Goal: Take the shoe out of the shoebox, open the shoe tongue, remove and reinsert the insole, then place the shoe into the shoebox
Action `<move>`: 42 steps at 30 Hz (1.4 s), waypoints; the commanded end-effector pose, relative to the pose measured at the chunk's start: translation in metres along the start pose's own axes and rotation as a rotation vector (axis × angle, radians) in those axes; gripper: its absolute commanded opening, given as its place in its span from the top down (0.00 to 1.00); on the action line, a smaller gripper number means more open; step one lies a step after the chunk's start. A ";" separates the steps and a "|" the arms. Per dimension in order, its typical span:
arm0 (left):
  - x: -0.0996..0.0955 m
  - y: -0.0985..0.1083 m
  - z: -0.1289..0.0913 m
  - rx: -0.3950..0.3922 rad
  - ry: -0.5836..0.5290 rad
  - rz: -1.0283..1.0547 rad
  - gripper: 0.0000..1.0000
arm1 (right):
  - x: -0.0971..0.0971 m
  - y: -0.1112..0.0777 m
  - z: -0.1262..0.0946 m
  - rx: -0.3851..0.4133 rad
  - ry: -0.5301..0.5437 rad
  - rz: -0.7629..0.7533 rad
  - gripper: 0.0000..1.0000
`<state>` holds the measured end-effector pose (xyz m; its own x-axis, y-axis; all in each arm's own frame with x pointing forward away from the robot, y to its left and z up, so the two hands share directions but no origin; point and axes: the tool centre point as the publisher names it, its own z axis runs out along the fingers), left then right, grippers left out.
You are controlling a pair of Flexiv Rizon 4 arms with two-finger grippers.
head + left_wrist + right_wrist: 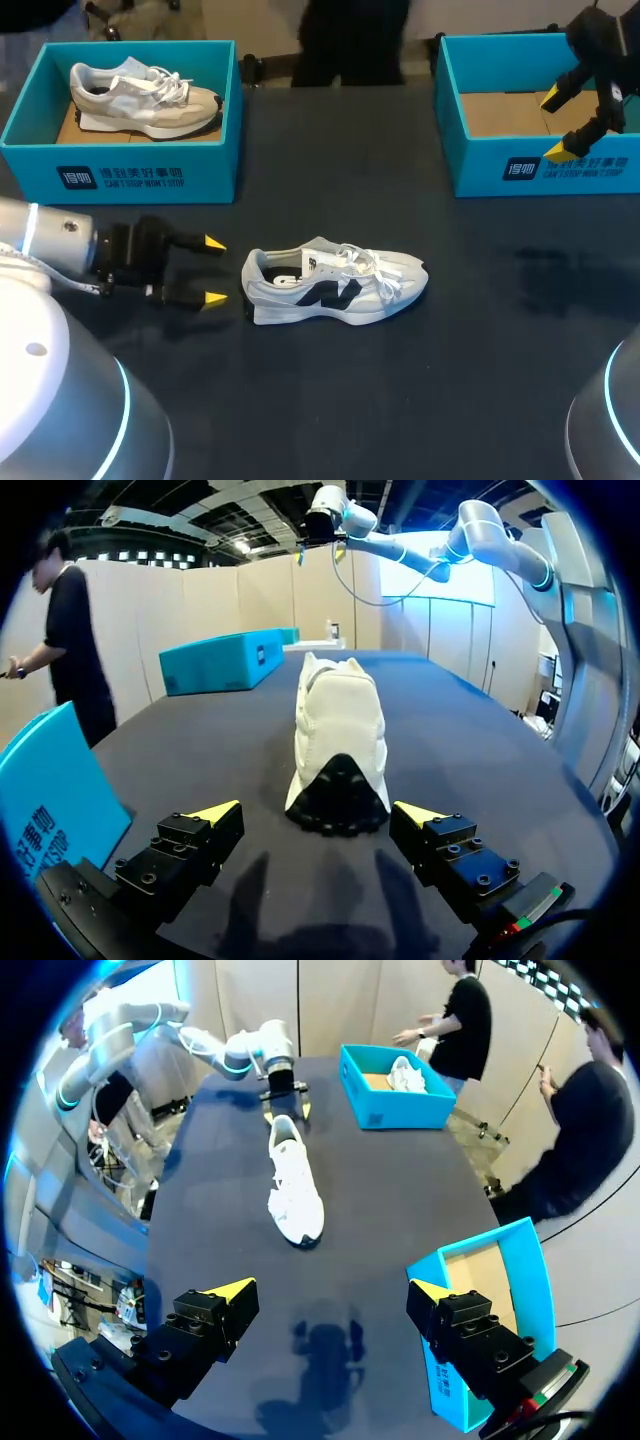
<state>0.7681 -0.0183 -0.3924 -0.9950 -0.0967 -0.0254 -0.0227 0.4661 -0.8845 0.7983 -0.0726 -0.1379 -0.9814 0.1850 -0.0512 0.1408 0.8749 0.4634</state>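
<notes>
You're seeing the white shoe (pixel 335 286) with a dark side mark sitting upright on its sole on the table (pixel 400 400), heel pointing left. The open teal shoebox (pixel 540 170) is standing far right, showing its bare cardboard floor, while a second teal box (pixel 150 165) far left is holding a pale shoe (pixel 145 98)

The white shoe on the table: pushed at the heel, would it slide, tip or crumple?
The shoe stands upright on a flat sole, so it would probably slide rather than tip. Its upper looks soft, so it may dent; the loose laces would likely flop.
</notes>
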 end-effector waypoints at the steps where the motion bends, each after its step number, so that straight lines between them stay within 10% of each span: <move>1: -0.002 0.000 0.013 0.004 -0.001 -0.003 0.00 | -0.001 0.001 0.001 0.003 0.002 0.001 0.00; 42: 0.013 -0.011 0.075 -0.017 0.059 -0.051 0.00 | -0.001 0.001 0.001 0.003 0.002 0.001 0.00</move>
<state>0.7594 -0.0859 -0.4143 -0.9967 -0.0686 0.0427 -0.0704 0.4779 -0.8756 0.7983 -0.0726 -0.1380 -0.9814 0.1850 -0.0512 0.1407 0.8749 0.4634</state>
